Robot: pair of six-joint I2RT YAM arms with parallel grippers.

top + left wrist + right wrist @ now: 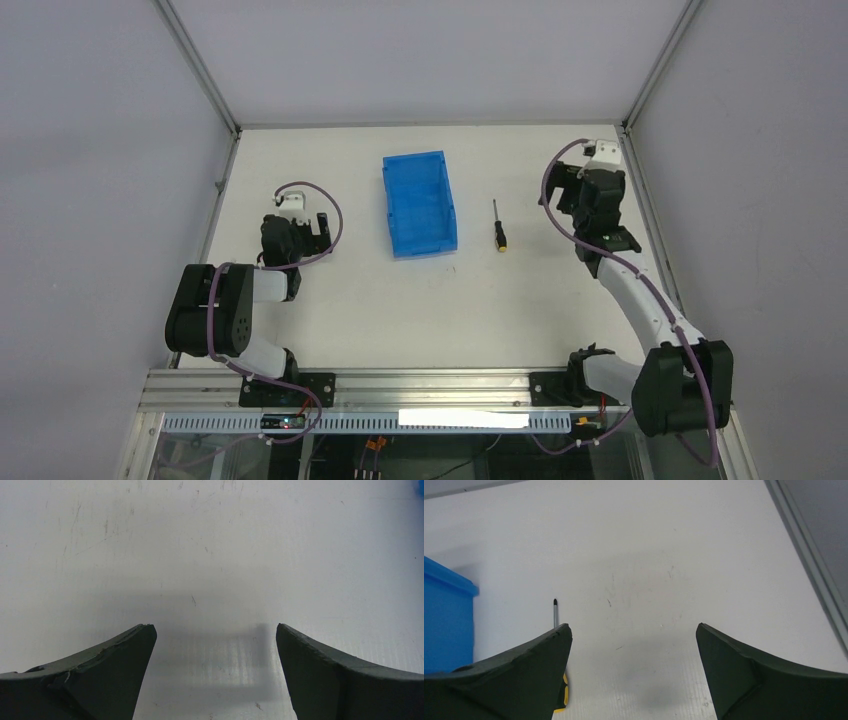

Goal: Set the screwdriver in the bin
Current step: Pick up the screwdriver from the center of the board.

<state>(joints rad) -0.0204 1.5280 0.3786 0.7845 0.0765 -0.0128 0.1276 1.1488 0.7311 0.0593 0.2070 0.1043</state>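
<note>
The blue bin [420, 203] stands open-top near the table's middle back. The screwdriver [497, 227] lies flat to the right of it, thin shaft pointing away, black and yellow handle nearest me. My right gripper [578, 180] is open and empty, raised to the right of the screwdriver. In the right wrist view the shaft [555, 613] and yellow handle end [565, 695] show beside the left finger, which hides most of the handle; the gripper [634, 632] is open, and the bin's corner [446, 622] is at far left. My left gripper [318, 228] [215, 630] is open over bare table, left of the bin.
The white table [420, 300] is boxed by grey walls with metal frame posts [640, 170] at the back corners and right edge. A metal rail [809, 555] runs along the table's right side near my right gripper.
</note>
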